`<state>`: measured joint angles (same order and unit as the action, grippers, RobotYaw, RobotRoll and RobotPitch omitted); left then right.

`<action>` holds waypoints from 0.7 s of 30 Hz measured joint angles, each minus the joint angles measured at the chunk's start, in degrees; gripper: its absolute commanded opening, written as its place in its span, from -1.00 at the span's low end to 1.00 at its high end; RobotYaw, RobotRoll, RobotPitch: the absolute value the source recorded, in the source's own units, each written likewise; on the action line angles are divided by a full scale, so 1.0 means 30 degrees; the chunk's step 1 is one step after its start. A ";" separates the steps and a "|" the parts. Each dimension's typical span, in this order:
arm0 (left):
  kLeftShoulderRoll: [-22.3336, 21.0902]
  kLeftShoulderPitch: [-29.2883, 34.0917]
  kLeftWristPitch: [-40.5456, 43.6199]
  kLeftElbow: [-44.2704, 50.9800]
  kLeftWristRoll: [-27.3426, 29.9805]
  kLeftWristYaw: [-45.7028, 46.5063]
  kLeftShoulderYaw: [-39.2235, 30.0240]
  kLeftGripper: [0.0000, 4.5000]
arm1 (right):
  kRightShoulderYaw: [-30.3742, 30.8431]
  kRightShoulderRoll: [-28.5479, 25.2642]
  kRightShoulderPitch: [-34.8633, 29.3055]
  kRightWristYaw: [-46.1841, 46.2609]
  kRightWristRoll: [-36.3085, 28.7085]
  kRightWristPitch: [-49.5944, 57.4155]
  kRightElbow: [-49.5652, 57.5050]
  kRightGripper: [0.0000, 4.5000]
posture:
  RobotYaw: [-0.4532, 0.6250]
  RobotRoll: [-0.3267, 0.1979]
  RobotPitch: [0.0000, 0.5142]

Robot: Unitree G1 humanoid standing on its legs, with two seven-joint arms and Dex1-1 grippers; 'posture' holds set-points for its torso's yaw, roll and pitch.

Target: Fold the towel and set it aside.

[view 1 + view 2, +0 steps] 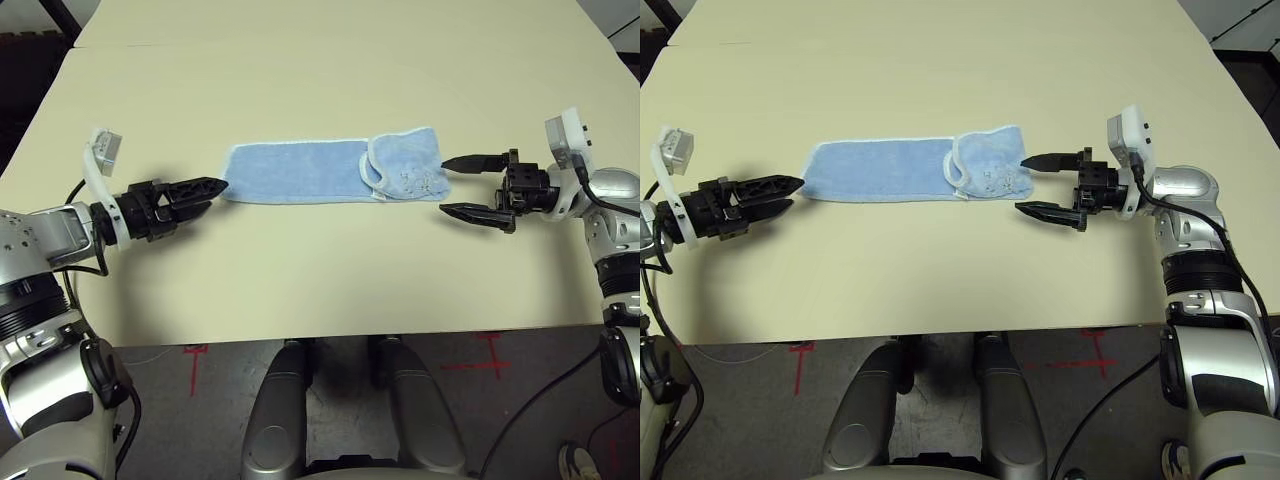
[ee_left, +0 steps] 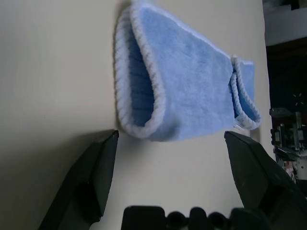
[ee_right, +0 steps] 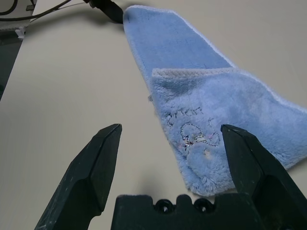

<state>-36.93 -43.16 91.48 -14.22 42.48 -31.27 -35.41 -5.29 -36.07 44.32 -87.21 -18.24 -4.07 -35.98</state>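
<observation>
The towel (image 1: 300, 171) lies on the table as a long light blue strip with white edging, and its right end (image 1: 408, 166) is folded back over the strip. A faint embroidered motif (image 3: 194, 139) shows on that folded end. My left gripper (image 1: 217, 189) sits low at the strip's left end, open, its fingertips just short of the doubled edge (image 2: 139, 96). At the right end my right gripper (image 1: 444, 186) is open too, one finger above the other, with the tips beside the folded flap and nothing between them.
The cream table (image 1: 320, 280) has bare surface in front of and behind the towel. Its front edge (image 1: 330, 337) runs close to my body. A seam to a second table (image 1: 300, 45) crosses the back. Red tape marks (image 1: 480, 355) are on the floor below.
</observation>
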 measured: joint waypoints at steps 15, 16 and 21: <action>0.1279 -0.1639 -0.0466 -0.1563 -0.0184 0.1692 -0.0377 1.00 | 0.0001 -0.0020 -0.0038 0.0171 0.0008 -0.0012 0.0082 0.99 | 0.03 0.25 0.19; 0.1275 -0.1638 -0.0576 -0.1563 -0.0211 0.1747 -0.0387 1.00 | 0.0001 -0.0020 -0.0063 0.0172 0.0008 -0.0011 0.0136 0.99 | 0.02 0.25 0.17; 0.0890 -0.1381 -0.1260 -0.1709 -0.0594 0.2008 -0.0317 0.39 | 0.0001 -0.0034 -0.0153 0.0181 0.0008 -0.0012 0.0434 1.00 | 0.02 0.25 0.16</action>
<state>-34.26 -47.30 87.70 -19.35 40.70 -25.24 -36.36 -5.28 -36.18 43.86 -86.67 -18.22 -4.10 -34.68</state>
